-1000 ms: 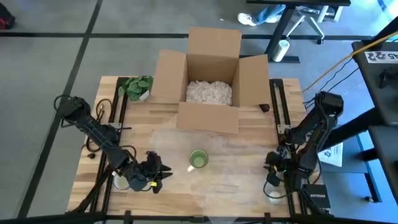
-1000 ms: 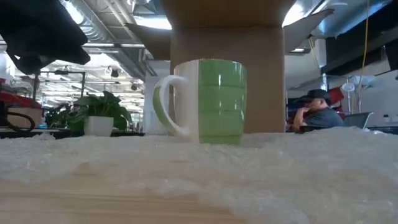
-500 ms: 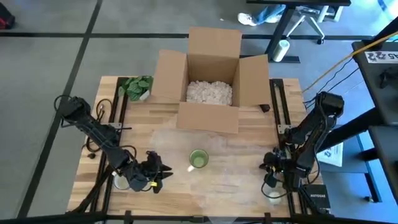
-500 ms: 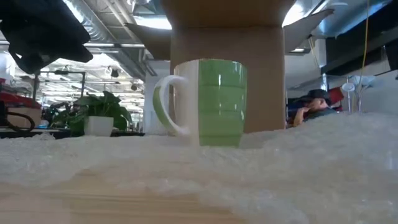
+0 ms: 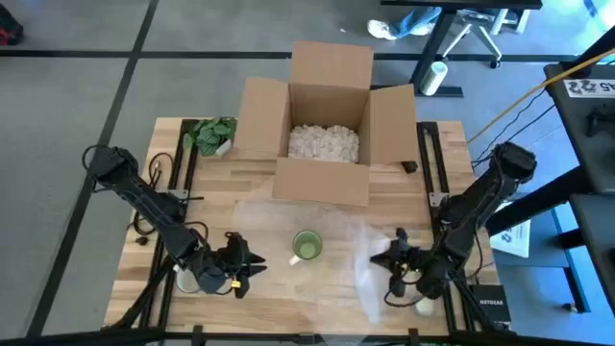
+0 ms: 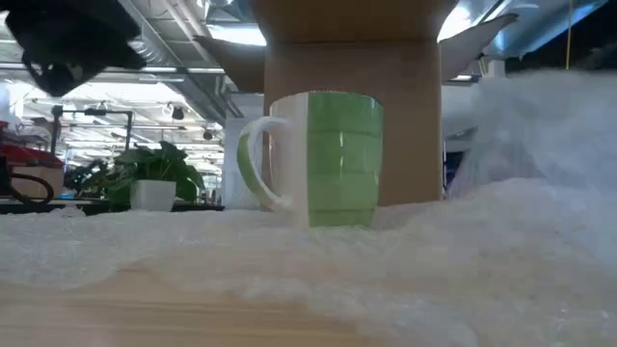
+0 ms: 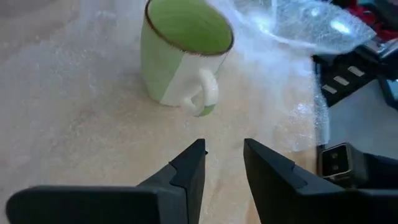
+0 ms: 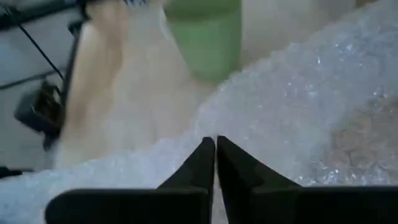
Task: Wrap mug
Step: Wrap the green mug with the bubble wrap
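Green mug (image 5: pixel 307 246) upright on a sheet of bubble wrap (image 5: pixel 288 216) spread over the wooden table (image 5: pixel 211 187), near the middle and on the near side of the open cardboard box (image 5: pixel 327 125). White handle pointing toward the left arm in the left wrist view; in the low view, white handle at the mug's left, green body ribbed with faint bands.

Right gripper (image 5: pixel 396 264) low over the table to the right of the mug, well apart from it, fingers (image 8: pixel 202 163) pressed together on the right edge of the bubble wrap. That edge raised off the table, a translucent fold standing between gripper and mug (image 8: pixel 205 34); in the low view, the lifted wrap (image 6: pixel 540 145) rising as a cloudy wall at the right side.

Left gripper (image 5: pixel 252 269) near the table's near-left part, just left of the mug, not touching it. Fingers (image 7: pixel 189 171) narrowly parted, nothing between them, tips hovering well above the flat wrap and aimed at the mug (image 7: pixel 180 53).

Box holding white packing filler (image 5: pixel 323 142), flaps spread outward. Small potted plant (image 5: pixel 211 135) at the far-left corner of the table, beside the box's left flap; same plant (image 6: pixel 145 178) visible behind the mug (image 6: pixel 323 159) in the low view.
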Robot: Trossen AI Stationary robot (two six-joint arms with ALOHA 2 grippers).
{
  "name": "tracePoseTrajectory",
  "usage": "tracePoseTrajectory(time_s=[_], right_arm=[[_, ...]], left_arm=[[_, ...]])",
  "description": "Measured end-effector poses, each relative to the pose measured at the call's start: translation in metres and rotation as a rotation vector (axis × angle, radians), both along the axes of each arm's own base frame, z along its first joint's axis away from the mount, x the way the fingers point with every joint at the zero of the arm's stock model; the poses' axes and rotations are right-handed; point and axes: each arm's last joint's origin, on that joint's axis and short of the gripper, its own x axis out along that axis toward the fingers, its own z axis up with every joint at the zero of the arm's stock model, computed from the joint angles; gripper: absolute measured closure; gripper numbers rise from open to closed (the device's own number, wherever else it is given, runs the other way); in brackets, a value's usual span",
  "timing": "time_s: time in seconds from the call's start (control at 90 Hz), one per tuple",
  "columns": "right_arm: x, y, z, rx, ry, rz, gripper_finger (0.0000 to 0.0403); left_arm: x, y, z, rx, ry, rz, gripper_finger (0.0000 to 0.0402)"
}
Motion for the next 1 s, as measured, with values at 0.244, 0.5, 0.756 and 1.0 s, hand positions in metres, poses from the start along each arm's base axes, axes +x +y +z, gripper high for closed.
tracePoseTrajectory(time_s=[0.244,0.5,0.756,1.0], right_arm=[[0.051,-0.019,0.019,0.016,-0.099,0.071,0.0403],[0.118,-0.027,0.026,-0.017,-0.143,0.166,0.0403],[0.173,-0.035,0.018,-0.018,-0.103,0.148,0.0403],[0.184,-0.038,0.029,-0.015,0.084,0.169,0.0403]], left_arm=[[-0.006,0.005,0.01,0.045,-0.027,0.013,0.0309],[-0.013,-0.003,0.011,0.052,-0.064,0.026,0.0309],[-0.026,-0.014,0.012,0.021,-0.097,0.033,0.0309],[-0.036,-0.022,0.013,0.021,-0.133,0.04,0.0309]])
